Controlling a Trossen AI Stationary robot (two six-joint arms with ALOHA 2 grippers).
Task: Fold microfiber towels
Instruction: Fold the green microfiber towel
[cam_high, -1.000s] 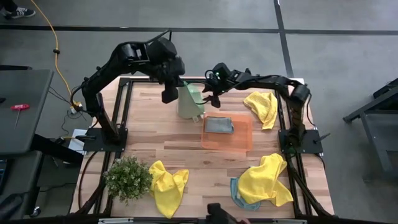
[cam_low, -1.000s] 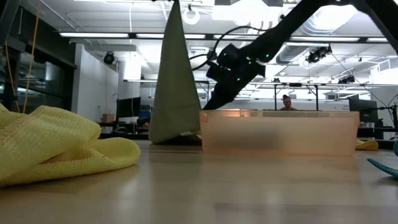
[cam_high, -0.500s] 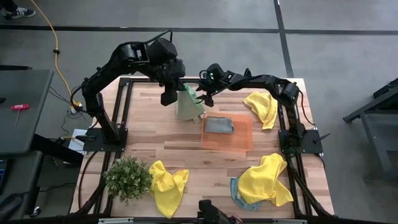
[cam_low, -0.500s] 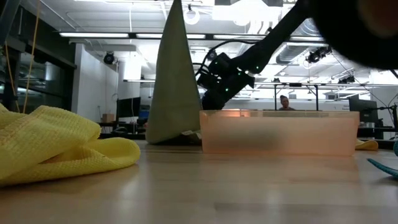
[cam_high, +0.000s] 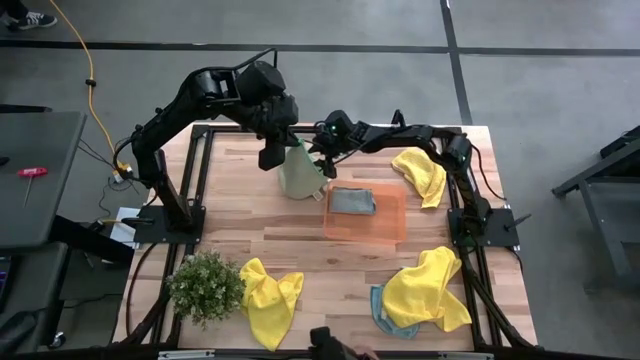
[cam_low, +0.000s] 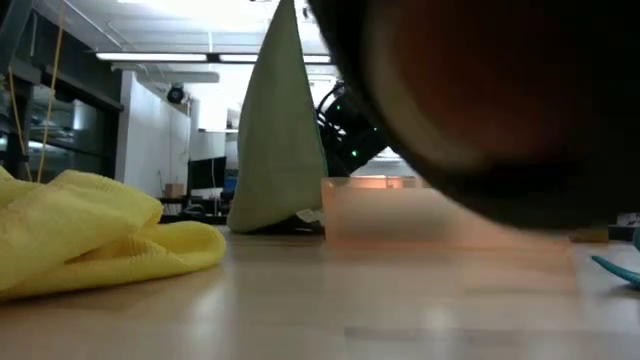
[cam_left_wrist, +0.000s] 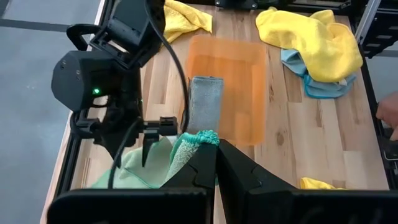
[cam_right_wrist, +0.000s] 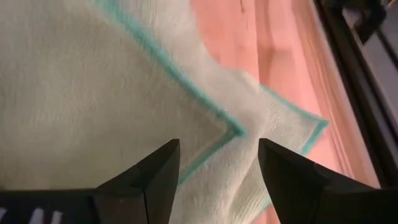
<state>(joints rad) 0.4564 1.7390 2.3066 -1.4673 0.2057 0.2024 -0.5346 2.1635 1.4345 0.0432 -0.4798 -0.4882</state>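
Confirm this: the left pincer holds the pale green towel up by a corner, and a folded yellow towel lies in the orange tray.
One thing is wrong: the folded towel in the orange tray is grey-blue, not yellow, as the high view shows. The left pincer does hold the pale green towel up by a corner.

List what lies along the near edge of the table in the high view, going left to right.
Potted plant → crumpled yellow towel → light blue towel, mostly hidden under the next → large yellow towel.
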